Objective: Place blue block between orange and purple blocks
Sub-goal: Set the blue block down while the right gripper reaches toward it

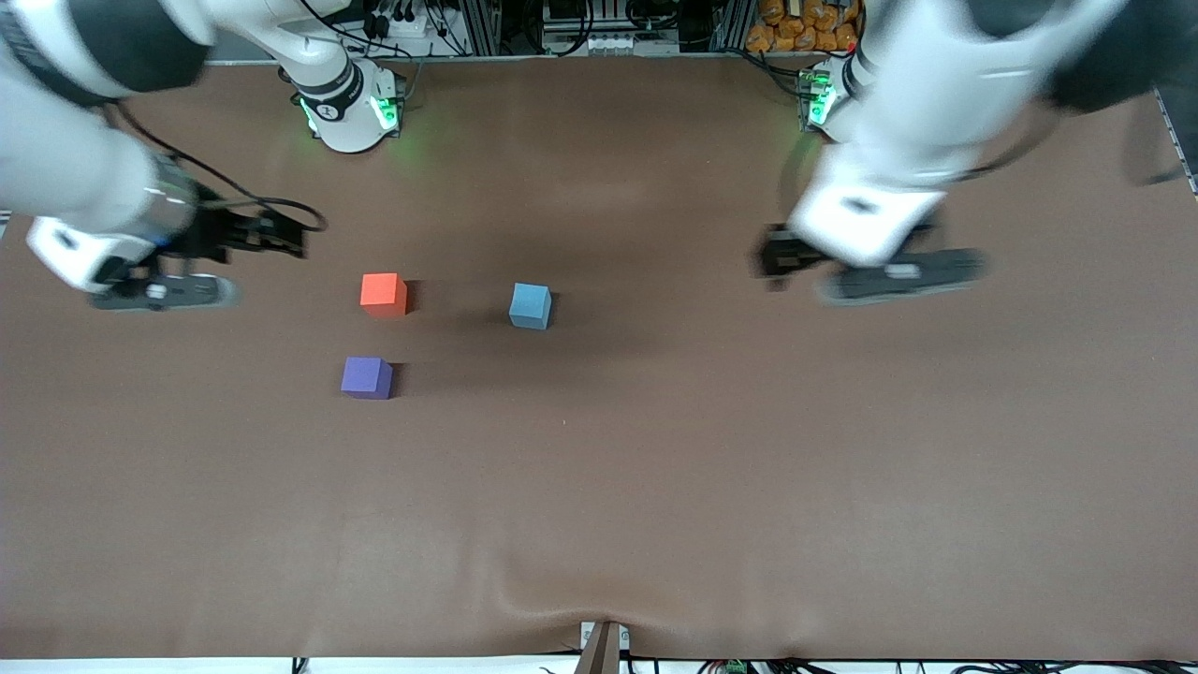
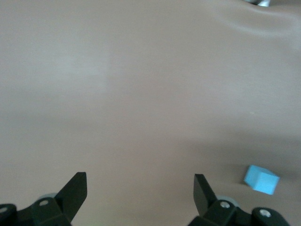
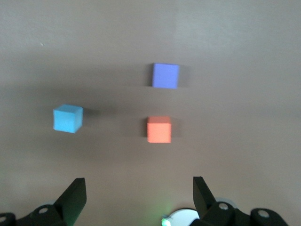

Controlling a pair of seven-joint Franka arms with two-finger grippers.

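Three cubes untouched: blue block (image 1: 530, 306) sits on the table (image 1: 655, 468) beside orange block (image 1: 384, 293), purple block (image 1: 366, 377) nearer camera. Left claw (image 1: 875, 267), right claw (image 1: 187, 267) both wide open, empty. You still need the grasp: lower onto blue.

Blue block (image 1: 530, 305) beside orange block (image 1: 384, 293)
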